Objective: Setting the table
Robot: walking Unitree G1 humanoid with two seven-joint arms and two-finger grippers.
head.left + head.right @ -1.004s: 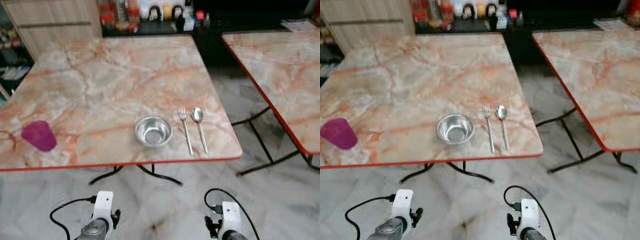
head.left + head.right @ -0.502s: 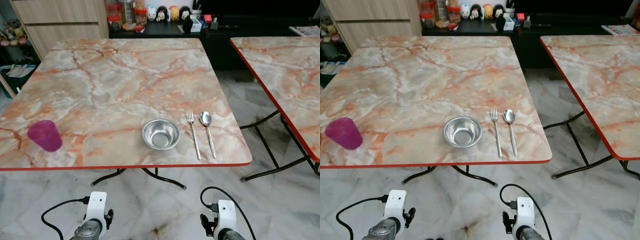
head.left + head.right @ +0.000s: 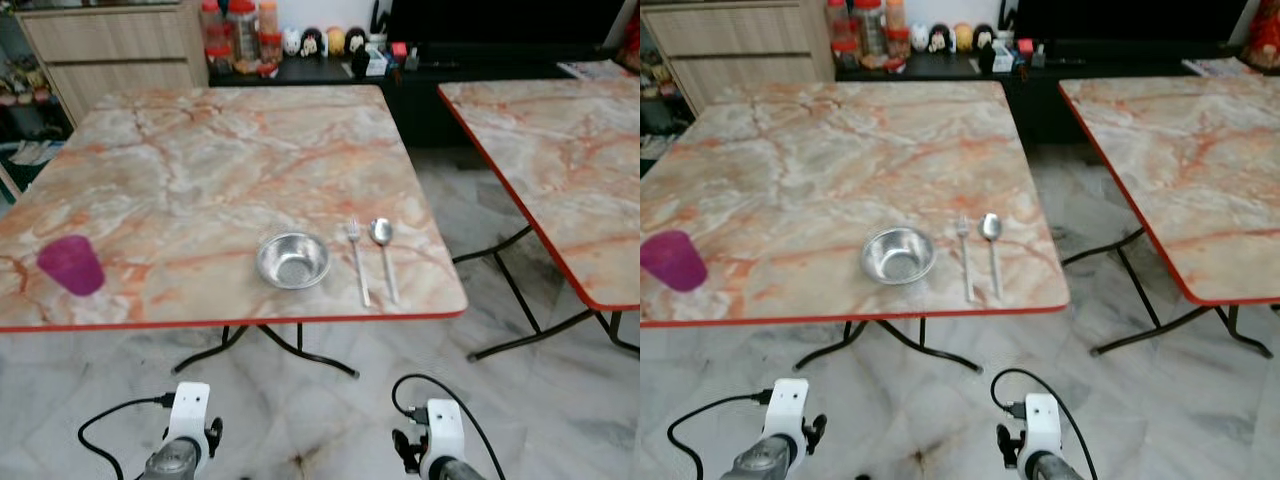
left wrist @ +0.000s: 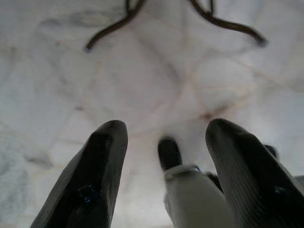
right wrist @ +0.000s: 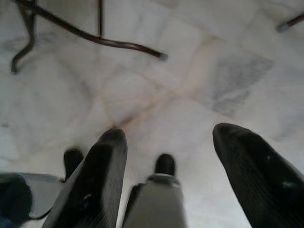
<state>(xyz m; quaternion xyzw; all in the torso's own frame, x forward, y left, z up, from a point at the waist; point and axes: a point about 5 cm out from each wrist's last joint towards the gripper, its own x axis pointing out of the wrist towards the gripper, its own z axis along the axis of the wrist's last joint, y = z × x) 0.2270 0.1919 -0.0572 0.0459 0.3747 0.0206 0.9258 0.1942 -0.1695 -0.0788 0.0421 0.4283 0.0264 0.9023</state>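
Observation:
On the marble-patterned table a steel bowl sits near the front edge. A fork and a spoon lie side by side just right of it. A purple cup stands at the front left. Both arms hang low in front of the table, wrists at the frame bottom. My left gripper is open over the floor. My right gripper is open too, holding nothing.
A second marble table stands to the right with a floor gap between. Black folding legs reach out under the near table. A wooden cabinet and a dark shelf with jars and figurines line the back wall.
The camera has shifted back and slightly right, so the table looks a bit farther and the things on it sit further left. Nothing on the table moved. Both arms still hang low.

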